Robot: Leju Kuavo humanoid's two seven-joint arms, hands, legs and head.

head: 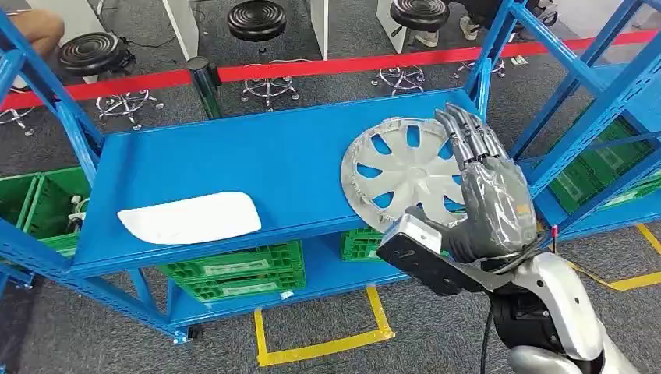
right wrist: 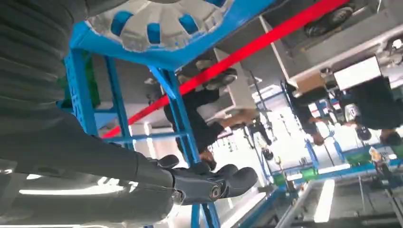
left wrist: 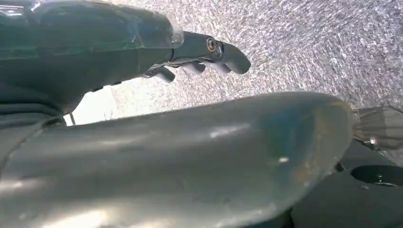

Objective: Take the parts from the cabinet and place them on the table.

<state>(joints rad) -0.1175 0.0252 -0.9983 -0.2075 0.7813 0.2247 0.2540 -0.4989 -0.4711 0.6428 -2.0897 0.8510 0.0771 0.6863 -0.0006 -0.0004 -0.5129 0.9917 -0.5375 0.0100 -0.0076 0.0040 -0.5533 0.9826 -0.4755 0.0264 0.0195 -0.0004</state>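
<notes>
Right hand [head: 483, 195] hovered open, fingers straight, over silver spoked plastic hubcap [head: 401, 171] on blue metal shelf [head: 234, 156]; left hand [left wrist: 199, 52] held nothing

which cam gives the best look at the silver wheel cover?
Head view: the silver wheel cover lies flat on the blue shelf, nearly whole, its right edge hidden behind the right hand. The right wrist view catches just a strip of it. The left wrist view looks at floor instead.

1 hubcap [head: 405, 173], 1 white panel [head: 191, 217], perhaps 4 stools [head: 257, 19], several green crates [head: 234, 270].
</notes>
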